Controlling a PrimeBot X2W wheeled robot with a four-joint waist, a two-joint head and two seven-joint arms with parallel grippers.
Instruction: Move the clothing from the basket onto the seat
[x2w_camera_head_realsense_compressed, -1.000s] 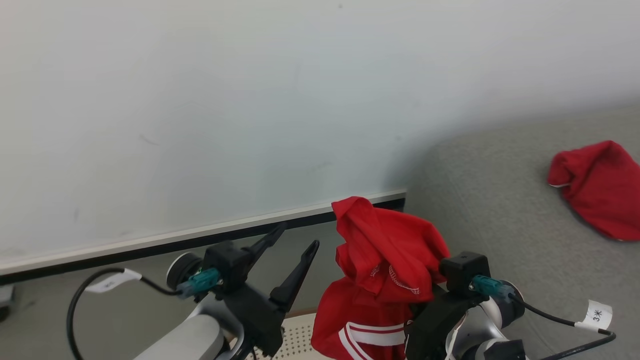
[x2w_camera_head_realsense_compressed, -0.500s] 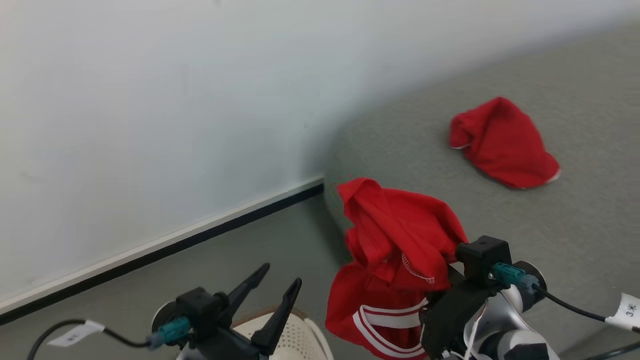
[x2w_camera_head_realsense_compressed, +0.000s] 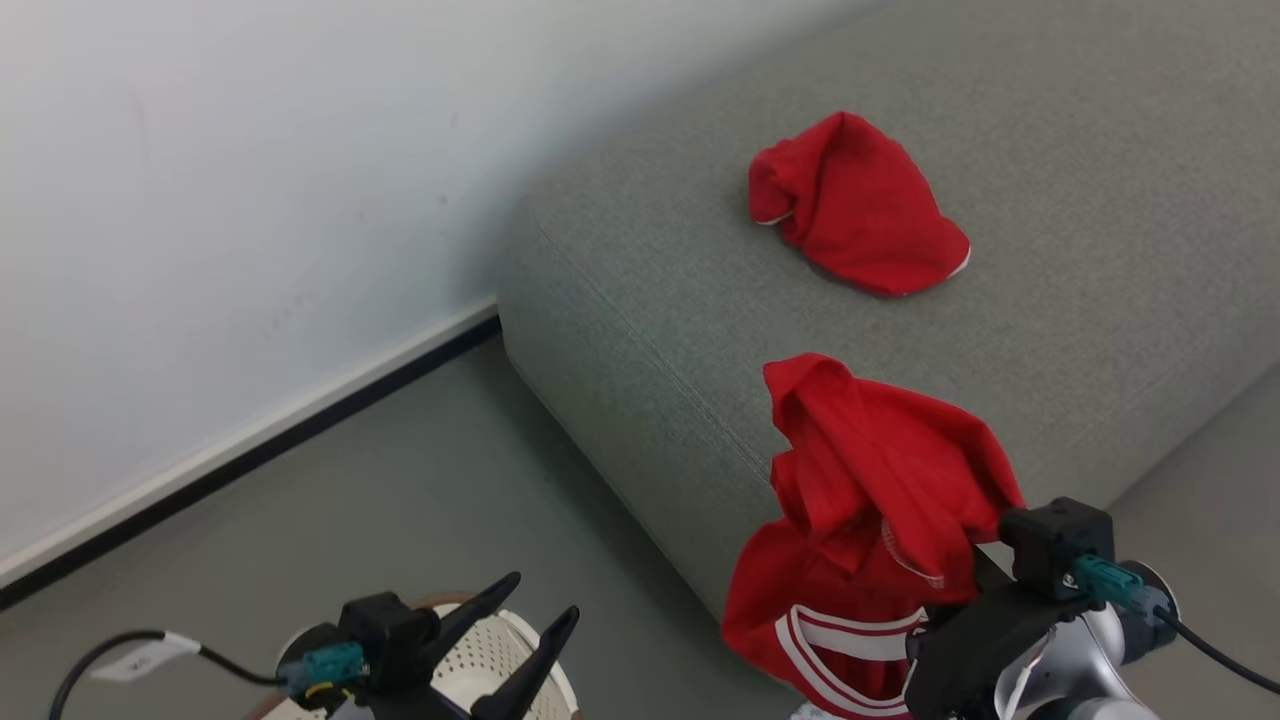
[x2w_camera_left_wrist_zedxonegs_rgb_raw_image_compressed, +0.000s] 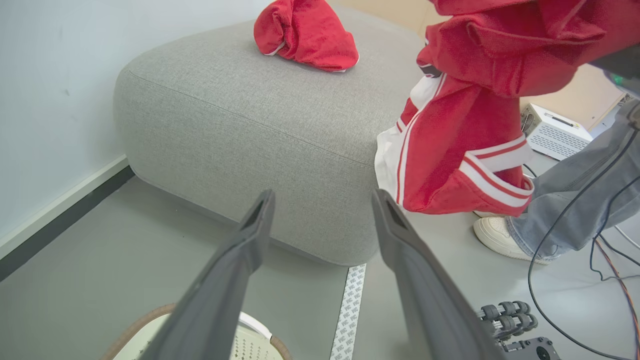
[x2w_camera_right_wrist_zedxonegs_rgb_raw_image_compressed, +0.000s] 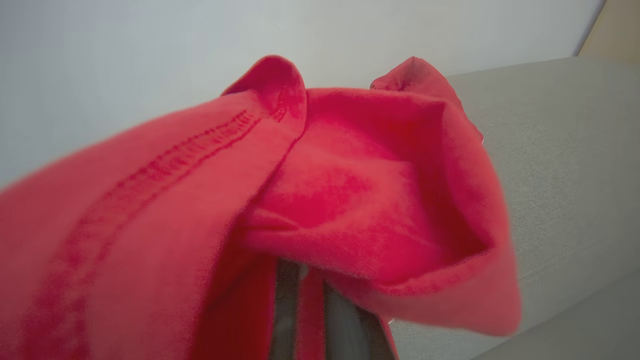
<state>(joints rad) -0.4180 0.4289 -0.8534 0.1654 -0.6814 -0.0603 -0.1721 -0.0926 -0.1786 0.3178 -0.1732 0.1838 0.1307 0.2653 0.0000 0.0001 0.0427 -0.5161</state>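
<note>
My right gripper is shut on a bright red garment (x2w_camera_head_realsense_compressed: 880, 490) with white stripes, which drapes over it and hides its fingertips. In the right wrist view the dark fingers (x2w_camera_right_wrist_zedxonegs_rgb_raw_image_compressed: 286, 315) stand close together under the folds of this cloth (x2w_camera_right_wrist_zedxonegs_rgb_raw_image_compressed: 350, 190). The garment hangs in the air before the grey seat's (x2w_camera_head_realsense_compressed: 1080, 150) near edge. A second red garment (x2w_camera_head_realsense_compressed: 860, 205) lies crumpled on top of the seat. My left gripper (x2w_camera_head_realsense_compressed: 543, 595) is open and holds nothing, above the cream perforated basket (x2w_camera_head_realsense_compressed: 480, 660), of which a small part shows.
A white wall with a dark skirting (x2w_camera_head_realsense_compressed: 250, 440) runs along the left. In the left wrist view a person's leg in jeans with a white shoe (x2w_camera_left_wrist_zedxonegs_rgb_raw_image_compressed: 500, 235) stands right of the seat (x2w_camera_left_wrist_zedxonegs_rgb_raw_image_compressed: 250, 115), with a white box (x2w_camera_left_wrist_zedxonegs_rgb_raw_image_compressed: 555, 132) and cables (x2w_camera_left_wrist_zedxonegs_rgb_raw_image_compressed: 575, 280).
The head camera has swung right, bringing far more of the seat into view. My right gripper still holds the garment, and my left gripper stays open.
</note>
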